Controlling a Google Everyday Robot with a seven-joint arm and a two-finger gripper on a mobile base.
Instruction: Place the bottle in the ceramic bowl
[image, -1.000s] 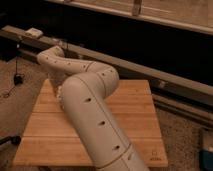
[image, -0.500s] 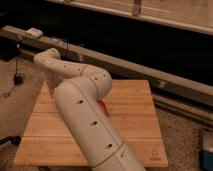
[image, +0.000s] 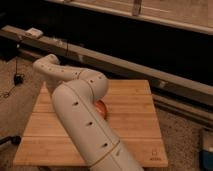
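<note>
The ceramic bowl (image: 102, 109) is an orange-red sliver showing just right of my arm, on the wooden table (image: 135, 115). My white arm (image: 80, 115) rises from the bottom, bends over the middle of the table and reaches to the far left, ending at the wrist (image: 45, 67). My gripper is hidden behind the arm, somewhere beyond the wrist at the table's left. The bottle is hidden from view.
A long metal rail (image: 125, 62) runs behind the table, with a small white object (image: 34, 33) on it at the far left. Cables (image: 17, 77) lie on the floor at the left. A blue thing (image: 207, 150) sits at the lower right edge.
My arm has swung left and its wrist end has dropped a little. The elbow has moved off the table's middle, so the edge of the bowl now shows beside it.
</note>
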